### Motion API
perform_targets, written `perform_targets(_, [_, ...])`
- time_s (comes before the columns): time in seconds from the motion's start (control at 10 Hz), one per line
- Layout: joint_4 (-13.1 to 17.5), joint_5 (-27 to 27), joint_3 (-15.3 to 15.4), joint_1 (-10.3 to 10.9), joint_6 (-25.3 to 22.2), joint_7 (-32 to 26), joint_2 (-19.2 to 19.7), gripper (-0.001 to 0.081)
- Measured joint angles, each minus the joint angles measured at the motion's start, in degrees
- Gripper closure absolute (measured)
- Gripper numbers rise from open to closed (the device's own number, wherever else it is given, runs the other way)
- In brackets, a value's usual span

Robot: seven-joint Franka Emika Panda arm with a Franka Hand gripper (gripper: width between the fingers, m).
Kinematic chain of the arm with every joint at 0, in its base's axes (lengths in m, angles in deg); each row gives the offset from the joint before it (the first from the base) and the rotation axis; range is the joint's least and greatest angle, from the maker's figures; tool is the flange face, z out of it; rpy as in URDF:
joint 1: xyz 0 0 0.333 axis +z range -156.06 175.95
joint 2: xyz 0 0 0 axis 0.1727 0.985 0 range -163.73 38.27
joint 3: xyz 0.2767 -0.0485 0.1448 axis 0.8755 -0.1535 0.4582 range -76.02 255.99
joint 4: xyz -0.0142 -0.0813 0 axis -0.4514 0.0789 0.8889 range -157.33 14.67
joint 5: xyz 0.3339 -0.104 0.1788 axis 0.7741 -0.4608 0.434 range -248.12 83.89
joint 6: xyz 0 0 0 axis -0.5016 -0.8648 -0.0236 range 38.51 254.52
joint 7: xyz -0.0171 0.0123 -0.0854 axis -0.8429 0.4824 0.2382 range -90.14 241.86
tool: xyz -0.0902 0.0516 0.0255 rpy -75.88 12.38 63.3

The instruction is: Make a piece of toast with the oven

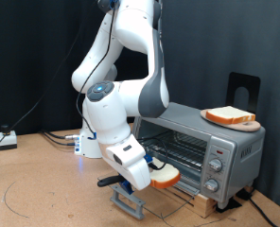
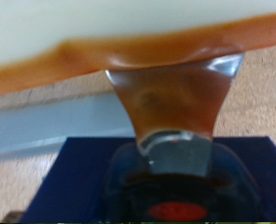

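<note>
In the exterior view my gripper [image 1: 151, 176] is low in front of the oven [image 1: 220, 142], shut on a black-handled spatula that carries a slice of bread [image 1: 166, 178] with a tan-brown crust. The slice is held about level, just outside the oven's open front, where the wire rack [image 1: 176, 147] shows. A second, alike slice [image 1: 229, 115] lies on a wooden board on top of the oven. In the wrist view the held slice [image 2: 129, 37] fills the upper part, its crust resting at the spatula's metal blade.
A grey holder [image 1: 129, 197] stands on the table right under the gripper; it also shows in the wrist view [image 2: 73, 177]. The oven rests on a wooden block [image 1: 204, 201]. Its knobs [image 1: 215, 166] are at the exterior view's right. Cables and a small box [image 1: 6, 140] lie at the left.
</note>
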Motion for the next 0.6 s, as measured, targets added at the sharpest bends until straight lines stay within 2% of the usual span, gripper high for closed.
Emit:
perform_targets(0.1, [0.11,-1.57,-0.69,0.29,-0.55,-0.19,1.05,0.041])
perform_targets(0.3, [-0.35,-1.46,-0.52,0.41,-0.62,-0.25,1.05,0.041])
perform_targets(0.4, [-0.96,-1.64,-0.53,1.02,-0.66,-0.86,1.43,0.041])
perform_targets(0.6, [-3.28,-2.82,-1.15,3.52,0.26,-1.23,3.63,0.041])
